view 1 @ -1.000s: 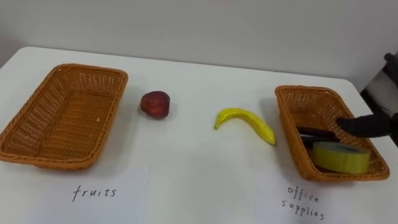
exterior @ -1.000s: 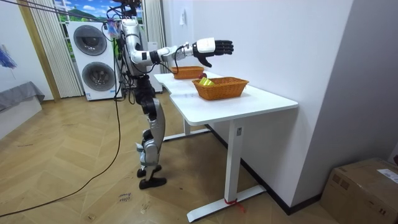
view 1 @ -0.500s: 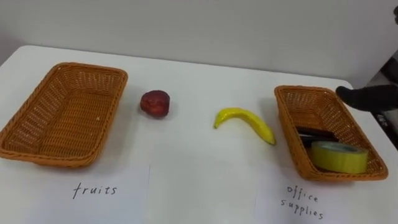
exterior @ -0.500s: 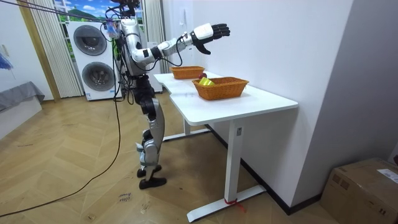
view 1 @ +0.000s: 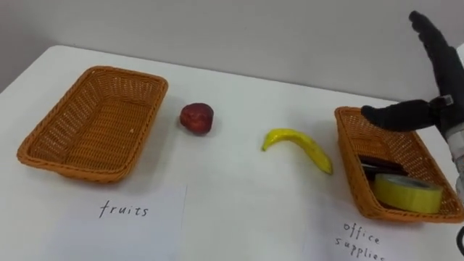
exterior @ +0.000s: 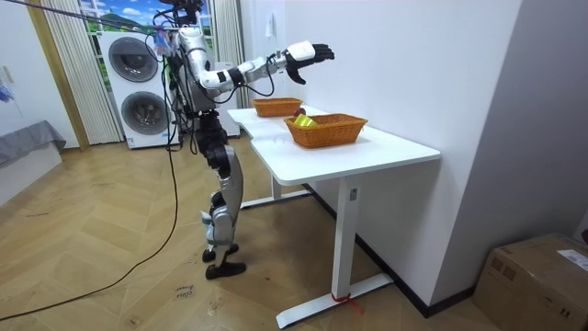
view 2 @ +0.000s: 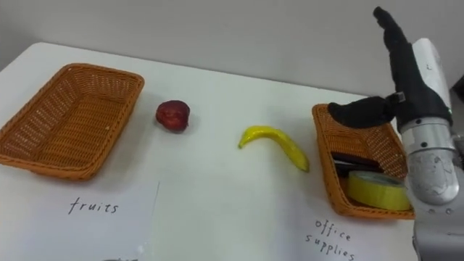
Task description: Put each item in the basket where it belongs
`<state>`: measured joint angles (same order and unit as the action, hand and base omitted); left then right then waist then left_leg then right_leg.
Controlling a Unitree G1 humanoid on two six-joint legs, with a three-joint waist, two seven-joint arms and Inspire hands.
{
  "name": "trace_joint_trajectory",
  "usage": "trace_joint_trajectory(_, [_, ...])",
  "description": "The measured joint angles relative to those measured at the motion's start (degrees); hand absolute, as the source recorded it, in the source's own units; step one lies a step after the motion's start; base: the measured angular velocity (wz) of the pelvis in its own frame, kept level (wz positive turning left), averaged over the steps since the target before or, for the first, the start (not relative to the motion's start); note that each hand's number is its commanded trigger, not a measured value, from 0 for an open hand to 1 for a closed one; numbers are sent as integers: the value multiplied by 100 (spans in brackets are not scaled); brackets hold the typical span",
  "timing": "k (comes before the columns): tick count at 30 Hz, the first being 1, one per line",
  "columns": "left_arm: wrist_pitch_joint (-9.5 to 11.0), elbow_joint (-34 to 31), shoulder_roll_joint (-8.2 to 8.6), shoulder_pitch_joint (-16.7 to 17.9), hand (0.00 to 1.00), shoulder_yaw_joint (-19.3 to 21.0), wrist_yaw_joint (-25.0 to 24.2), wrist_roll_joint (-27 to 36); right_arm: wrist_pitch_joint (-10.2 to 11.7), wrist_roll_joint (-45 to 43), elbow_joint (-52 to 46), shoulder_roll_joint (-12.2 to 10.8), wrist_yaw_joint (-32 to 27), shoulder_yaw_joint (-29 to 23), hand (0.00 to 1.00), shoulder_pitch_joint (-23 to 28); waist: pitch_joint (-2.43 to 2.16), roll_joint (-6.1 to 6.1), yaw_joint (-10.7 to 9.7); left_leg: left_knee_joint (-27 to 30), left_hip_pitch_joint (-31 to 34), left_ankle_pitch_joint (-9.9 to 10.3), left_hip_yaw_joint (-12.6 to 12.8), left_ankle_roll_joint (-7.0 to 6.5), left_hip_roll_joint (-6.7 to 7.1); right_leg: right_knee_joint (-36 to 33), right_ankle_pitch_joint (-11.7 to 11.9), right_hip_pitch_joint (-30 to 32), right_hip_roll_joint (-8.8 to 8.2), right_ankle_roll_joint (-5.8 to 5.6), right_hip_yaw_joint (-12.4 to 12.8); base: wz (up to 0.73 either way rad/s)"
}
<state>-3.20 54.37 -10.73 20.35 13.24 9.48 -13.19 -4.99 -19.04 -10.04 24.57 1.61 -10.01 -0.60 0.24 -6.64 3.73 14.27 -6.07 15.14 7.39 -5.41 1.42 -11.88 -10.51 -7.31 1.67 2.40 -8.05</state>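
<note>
A red apple (view 1: 197, 117) and a yellow banana (view 1: 299, 143) lie on the white table (view 1: 239, 196) between two wicker baskets. The left basket (view 1: 94, 121), above a paper label reading fruits (view 1: 125, 210), has nothing in it. The right basket (view 1: 395, 159), above a label reading office supplies (view 1: 362, 239), holds a yellow roll of tape (view 1: 407, 193) and a dark flat item (view 1: 375, 166). My right hand (view 2: 409, 76) is raised above the right basket's far end, open, fingers straight and pointing forward, holding nothing.
In the room view I stand at the table's long side by two washing machines (exterior: 138, 87), right arm stretched out over the table. A wall runs behind the table's far edge. The apple and banana lie between the baskets.
My right hand has risen higher above the right basket's far end, fingers still pointing forward. The camera has shifted slightly; the fruit and baskets have not moved.
</note>
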Motion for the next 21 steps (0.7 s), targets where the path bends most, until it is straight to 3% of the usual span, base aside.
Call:
trace_joint_trajectory(4, [-6, -3, -13, 15, 0, -18, -8, 0, -8, -257, 4, 7, 115, 169, 0, -18, 1, -1, 140, 36, 75, 1, -7, -2, 1, 6, 0, 30, -4, 0, -11, 2])
trace_joint_trajectory(9, [-33, 22, -21, 42, 0, -219, -32, 8, -9, -391, 134, 7, 379, 824, 0, -18, 3, -3, 277, 41, 92, 0, -23, -3, 8, 22, 0, 13, -8, 0, -33, 1])
trace_joint_trajectory(14, [-38, 85, -34, 39, 0, -236, -58, 7, 2, -373, 297, 22, 519, 903, 0, -62, 7, -27, 318, 61, 164, -5, -141, -12, 31, 21, 1, 47, -29, -1, -147, 12])
trace_joint_trajectory(21, [-41, 79, -168, -62, 0, -341, -124, 19, -8, -363, 904, 213, 518, 967, 0, -143, 6, -79, 427, 65, 370, -24, -150, -21, 38, 20, 1, 242, -40, -1, -174, 1])
